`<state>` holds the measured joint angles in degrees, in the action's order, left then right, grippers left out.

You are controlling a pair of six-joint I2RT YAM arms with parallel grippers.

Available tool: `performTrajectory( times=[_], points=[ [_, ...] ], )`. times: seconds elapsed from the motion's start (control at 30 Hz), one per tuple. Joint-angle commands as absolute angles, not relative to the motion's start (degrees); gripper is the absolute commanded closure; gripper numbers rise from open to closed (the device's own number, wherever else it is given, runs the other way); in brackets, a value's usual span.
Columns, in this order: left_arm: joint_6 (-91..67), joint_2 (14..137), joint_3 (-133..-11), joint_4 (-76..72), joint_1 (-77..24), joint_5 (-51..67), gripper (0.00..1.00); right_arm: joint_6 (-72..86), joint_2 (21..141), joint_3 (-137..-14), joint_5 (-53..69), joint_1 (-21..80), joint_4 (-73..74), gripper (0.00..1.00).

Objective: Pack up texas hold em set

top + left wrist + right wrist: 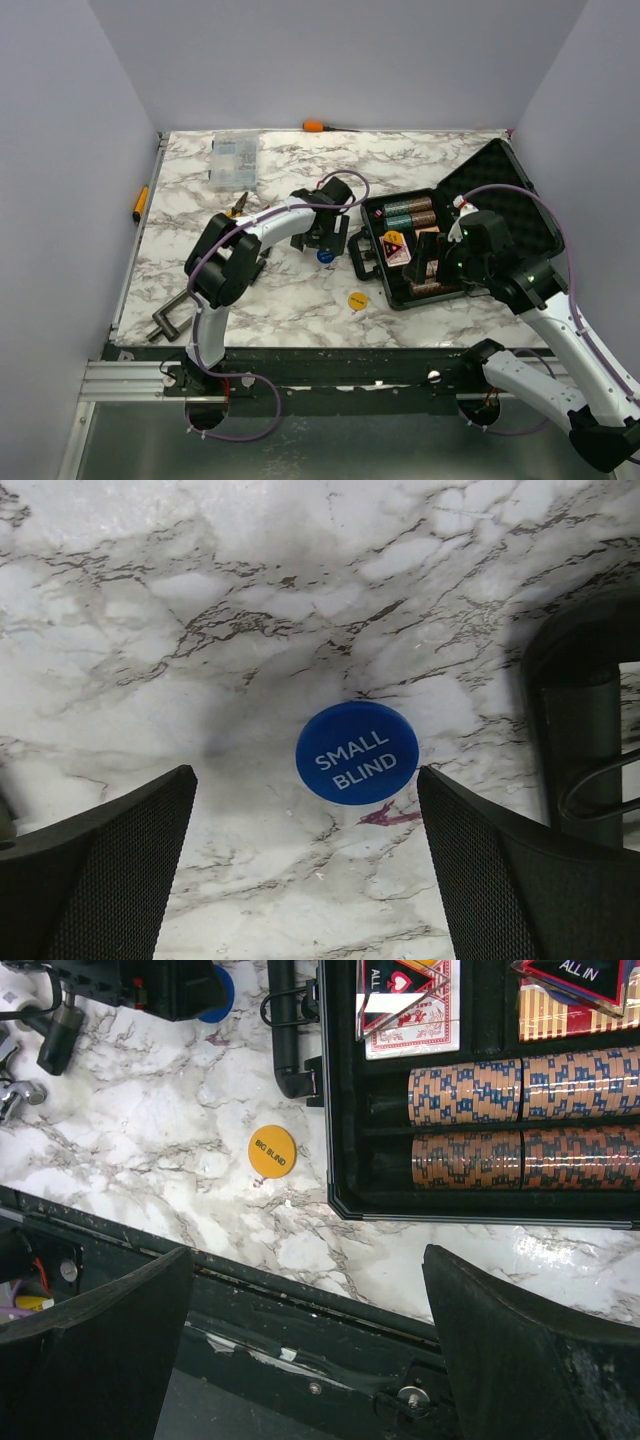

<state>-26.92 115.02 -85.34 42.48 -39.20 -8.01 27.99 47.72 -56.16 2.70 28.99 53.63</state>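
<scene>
The black case (pixel 398 292) lies open at the right, its foam lid (pixel 510 200) raised. Brown and teal chip stacks (pixel 408 213) and a card deck (pixel 395 246) sit inside; the right wrist view shows the chip stacks (pixel 520 1120) and two decks (pixel 410 1010). The blue "SMALL BLIND" disc (pixel 357 752) lies on the table just ahead of my open, empty left gripper (pixel 305 860), which hovers over the disc (pixel 325 256). The yellow "BIG BLIND" disc (pixel 357 299) lies left of the case's near corner (pixel 272 1151). My right gripper (pixel 430 262) is open and empty above the case's near side. No dice show.
The case handle (pixel 580 740) lies just right of the left gripper. A clear plastic parts box (pixel 233 160) stands at the back left, pliers (pixel 240 205) lie near the left arm, and a metal clamp (pixel 170 318) sits at the front left. An orange-handled tool (pixel 315 126) lies at the back edge.
</scene>
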Motion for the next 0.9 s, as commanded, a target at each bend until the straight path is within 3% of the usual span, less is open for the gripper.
performTrajectory(
  times=[0.0, 0.5, 0.73, 0.87],
  points=[
    [-26.9, 116.0, -85.2, 39.3, -39.7, -5.6, 0.1, 27.8, 47.8, -57.0, 2.5, 29.2, 54.1, 0.0],
    [-27.5, 118.5, -83.9, 39.4, -41.7, -9.5, 0.31, 28.8, 47.6, -57.2, 2.6, 29.2, 54.4, 0.0],
    [-27.6, 119.6, -84.0, 39.3, -42.3, -9.8, 0.34, 28.5, 47.6, -57.2, 2.9, 29.3, 54.8, 0.0],
    [-27.6, 120.1, -83.9, 39.2, -42.5, -9.7, 0.42, 28.1, 47.7, -57.3, 3.0, 29.3, 54.9, 0.0]
  ],
)
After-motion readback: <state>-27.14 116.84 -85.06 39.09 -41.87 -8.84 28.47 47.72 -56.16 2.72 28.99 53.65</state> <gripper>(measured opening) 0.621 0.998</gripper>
